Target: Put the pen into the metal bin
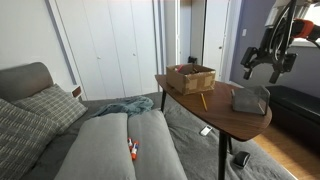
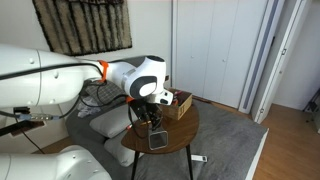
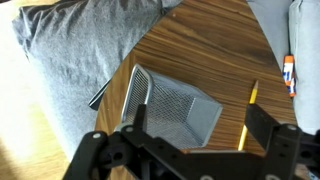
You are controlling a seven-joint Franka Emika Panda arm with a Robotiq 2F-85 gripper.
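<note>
Exterior and wrist views, read left to right.

- **Couch** (image 1: 110, 150): grey, with a checked pillow (image 1: 50, 103) at its head. A short red-orange and white marker (image 1: 133, 150) lies on the seat.
- **Table** (image 1: 220, 118): dark wood, beside the couch. A shallow brown box (image 1: 190, 78) stands at its far end.
- **Pen** (image 1: 203, 100): a thin yellow-tan stick lying on the tabletop just in front of the box, between box and bin (image 1: 250, 100). In the wrist view the pen (image 3: 251, 97) lies on bare wood beside the bin (image 3: 175, 105), apart from it and wholly outside it.
- **Bin**: grey wire mesh, resting on the table toward the near end. Its open mouth faces sideways, and the mesh interior holds nothing.
- **Gripper** (image 1: 266, 72): hangs above the bin without touching it. In the wrist view the jaws are spread wide, the fingers (image 3: 139, 118) framing the bin from either side with nothing between them. In an exterior view the gripper is plainly visible below the arm.
</note>
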